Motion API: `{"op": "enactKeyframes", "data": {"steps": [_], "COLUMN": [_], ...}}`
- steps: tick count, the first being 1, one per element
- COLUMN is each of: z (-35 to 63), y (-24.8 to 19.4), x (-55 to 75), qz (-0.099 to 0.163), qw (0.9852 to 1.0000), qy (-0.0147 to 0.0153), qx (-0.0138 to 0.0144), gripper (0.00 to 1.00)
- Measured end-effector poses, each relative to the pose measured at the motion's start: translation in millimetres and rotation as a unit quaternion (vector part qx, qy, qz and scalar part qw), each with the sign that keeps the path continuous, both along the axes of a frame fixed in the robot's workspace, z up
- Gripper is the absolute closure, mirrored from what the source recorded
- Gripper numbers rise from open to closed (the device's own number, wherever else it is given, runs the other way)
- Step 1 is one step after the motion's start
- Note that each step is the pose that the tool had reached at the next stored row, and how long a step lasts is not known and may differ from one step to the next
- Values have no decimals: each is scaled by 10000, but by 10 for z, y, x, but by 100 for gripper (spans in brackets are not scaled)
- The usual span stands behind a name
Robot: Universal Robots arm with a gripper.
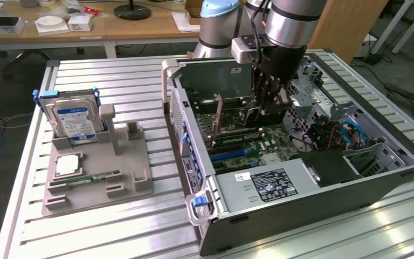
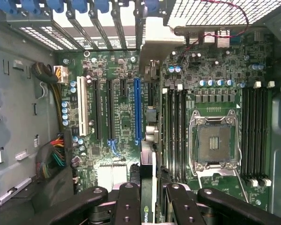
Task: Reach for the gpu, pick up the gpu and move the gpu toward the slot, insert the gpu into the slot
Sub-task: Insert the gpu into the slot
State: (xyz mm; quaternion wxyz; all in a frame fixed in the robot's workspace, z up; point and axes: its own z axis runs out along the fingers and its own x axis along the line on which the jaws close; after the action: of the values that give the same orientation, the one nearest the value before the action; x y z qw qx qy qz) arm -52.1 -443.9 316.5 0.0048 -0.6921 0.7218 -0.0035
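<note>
Little can be read letter for letter. The gpu (image 2: 147,213) bears a small green-and-white swirl logo with the NVIDIA name beside it. The black label (image 1: 273,185) and the white sticker (image 1: 241,176) on the silver power supply (image 1: 228,193), and the blue label (image 1: 77,125) on the hard drive (image 1: 67,102) near the bench's (image 1: 121,232) edge on the exterior view's left, carry print too small to make out.

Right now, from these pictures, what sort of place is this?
Probably a robotics lab or workshop: an open computer case lies on a slatted metal table, with cluttered wooden desks behind.
</note>
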Motion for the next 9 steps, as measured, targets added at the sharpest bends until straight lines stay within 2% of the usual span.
{"op": "enactKeyframes", "data": {"steps": [9], "z": [-30], "y": [-67], "x": [-6], "qz": [-1], "qw": [10000], "qy": [-1], "qx": [0], "gripper": [74]}}
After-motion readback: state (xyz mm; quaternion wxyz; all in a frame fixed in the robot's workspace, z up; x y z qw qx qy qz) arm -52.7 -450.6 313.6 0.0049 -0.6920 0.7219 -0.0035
